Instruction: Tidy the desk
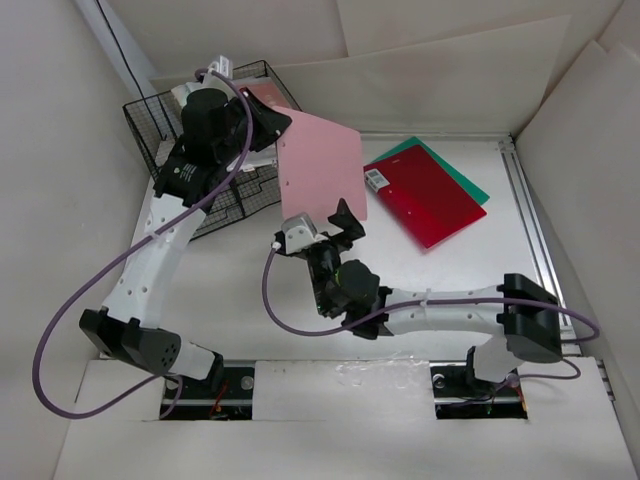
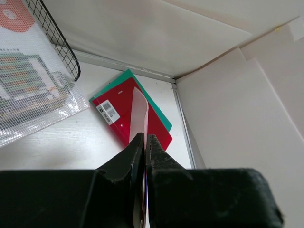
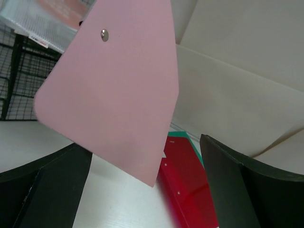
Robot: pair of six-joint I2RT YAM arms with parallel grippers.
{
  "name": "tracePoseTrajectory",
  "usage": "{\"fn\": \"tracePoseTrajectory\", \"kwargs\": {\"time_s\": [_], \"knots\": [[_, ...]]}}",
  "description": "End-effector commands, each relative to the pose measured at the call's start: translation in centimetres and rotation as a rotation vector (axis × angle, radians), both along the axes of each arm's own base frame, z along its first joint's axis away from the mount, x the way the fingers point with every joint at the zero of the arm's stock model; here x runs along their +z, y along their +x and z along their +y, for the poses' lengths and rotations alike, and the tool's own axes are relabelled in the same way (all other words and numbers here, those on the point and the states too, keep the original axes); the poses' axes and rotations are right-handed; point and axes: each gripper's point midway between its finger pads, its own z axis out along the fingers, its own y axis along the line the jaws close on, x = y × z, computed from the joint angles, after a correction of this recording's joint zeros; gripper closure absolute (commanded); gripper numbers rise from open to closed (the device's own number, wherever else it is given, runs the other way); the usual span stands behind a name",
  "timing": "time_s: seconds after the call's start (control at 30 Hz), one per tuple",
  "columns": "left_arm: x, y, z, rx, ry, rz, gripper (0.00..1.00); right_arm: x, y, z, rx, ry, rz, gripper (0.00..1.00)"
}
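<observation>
Left claw [image 2: 144, 138] pinching thin smooth pink plastic sheet [image 1: 322, 165] with rounded corners, right claw [image 3: 142, 147] spread just below it, we note flat matte white desk [image 1: 240, 280] under both arms, glossy red folder [image 1: 425, 195] lying on it

A pink sheet [image 1: 322, 165] stands tilted at the frame's centre, a small metal stud [image 3: 104, 34] near one corner. To its right a red folder [image 1: 425, 195] with a barcode label [image 1: 375, 180] lies on a green folder [image 2: 127, 74]. At upper left, a black wire basket [image 1: 150, 125] holds a clear sleeve [image 2: 33, 90] of printed papers.
</observation>
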Motion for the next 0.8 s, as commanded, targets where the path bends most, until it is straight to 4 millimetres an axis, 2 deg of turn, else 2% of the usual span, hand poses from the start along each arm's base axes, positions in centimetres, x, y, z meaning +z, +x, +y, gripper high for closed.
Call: {"fn": "tracePoseTrajectory", "kwargs": {"time_s": [0.0,0.07,0.13,0.17,0.2,0.23,0.27,0.3,0.4,0.43,0.53,0.57,0.6,0.67,0.73,0.77], "knots": [[5.4,-2.9,0.5,-0.032,-0.062,-0.127,1.00,3.3,1.4,-1.2,-0.051,0.127,-0.059,0.01],[5.2,-3.3,0.3,-0.050,-0.062,-0.124,1.00,3.5,1.7,-0.9,-0.036,0.135,-0.077,0.02],[4.8,-3.4,0.1,-0.061,-0.060,-0.115,1.00,3.9,2.0,-0.9,-0.026,0.147,-0.094,0.13],[5.2,-3.7,0.2,-0.061,-0.063,-0.123,1.00,4.1,2.3,-1.3,-0.037,0.160,-0.098,0.28],[4.6,-3.5,0.2,-0.061,-0.059,-0.111,1.00,4.4,2.3,-1.4,-0.037,0.186,-0.106,0.58],[4.4,-3.4,0.1,-0.061,-0.059,-0.112,1.00,4.3,2.2,-1.6,-0.041,0.179,-0.110,0.75],[4.4,-3.7,0.3,-0.061,-0.060,-0.115,1.00,4.8,2.1,-2.0,-0.041,0.193,-0.114,0.89],[4.1,-3.9,0.3,-0.061,-0.058,-0.109,1.00,5.3,1.9,-2.6,-0.042,0.205,-0.118,0.98],[4.3,-4.4,0.7,-0.051,-0.064,-0.128,1.00,6.6,1.0,-3.4,-0.024,0.242,-0.126,1.00],[3.8,-4.1,0.9,-0.039,-0.051,-0.125,1.00,7.4,0.6,-4.4,-0.019,0.280,-0.127,1.00],[3.8,-4.6,1.5,-0.017,-0.043,-0.136,1.00,7.7,-0.5,-4.5,0.026,0.265,-0.091,1.00],[4.5,-4.5,1.5,-0.018,-0.044,-0.166,0.96,8.6,-0.8,-5.4,0.042,0.326,-0.078,1.00],[4.5,-4.7,1.8,-0.007,-0.045,-0.169,0.91,8.0,-1.2,-5.1,0.060,0.280,-0.047,1.00],[5.6,-5.0,2.1,0.004,-0.048,-0.210,0.75,9.0,-1.7,-6.0,0.102,0.346,-0.030,1.00],[6.3,-5.5,2.3,0.004,-0.057,-0.233,0.58,8.7,-2.1,-5.8,0.151,0.311,-0.005,1.00],[7.1,-6.0,2.5,0.004,-0.057,-0.262,0.43,9.3,-2.2,-5.8,0.169,0.325,0.004,1.00]]}}
